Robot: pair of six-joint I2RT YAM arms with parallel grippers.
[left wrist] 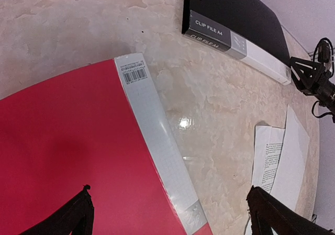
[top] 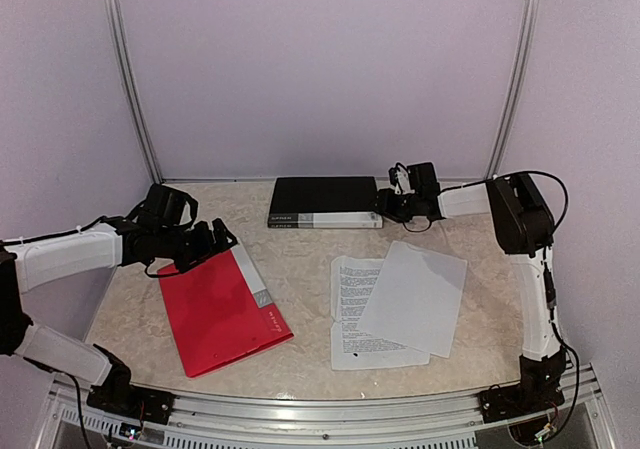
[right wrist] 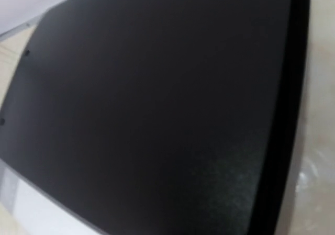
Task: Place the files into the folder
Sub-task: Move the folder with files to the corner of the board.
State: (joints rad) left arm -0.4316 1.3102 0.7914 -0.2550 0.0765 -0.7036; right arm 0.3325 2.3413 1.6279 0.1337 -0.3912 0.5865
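Hovering with its fingers spread wide apart, the left tool (top: pixel 212 241) sits over the far edge of the red folder (top: pixel 215 314), which lies closed and flat on the surface (top: pixel 300 259), mostly nearer than the tool. The folder's grey spine strip (left wrist: pixel 157 141) passes between the two fingertips in the left wrist view. The right tool (top: pixel 392 206) is at the right end of the black clip file (top: pixel 322 197), which stretches away to its left. Its fingers are apart, but I cannot tell whether they are clamped on the file; its own camera shows only the dark cover. The files (top: pixel 400 304) lie nearer than the right tool and apart from it: a printed sheet (top: pixel 348 314) with a blank sheet (top: pixel 425 289) overlapping its right side, touching neither folder
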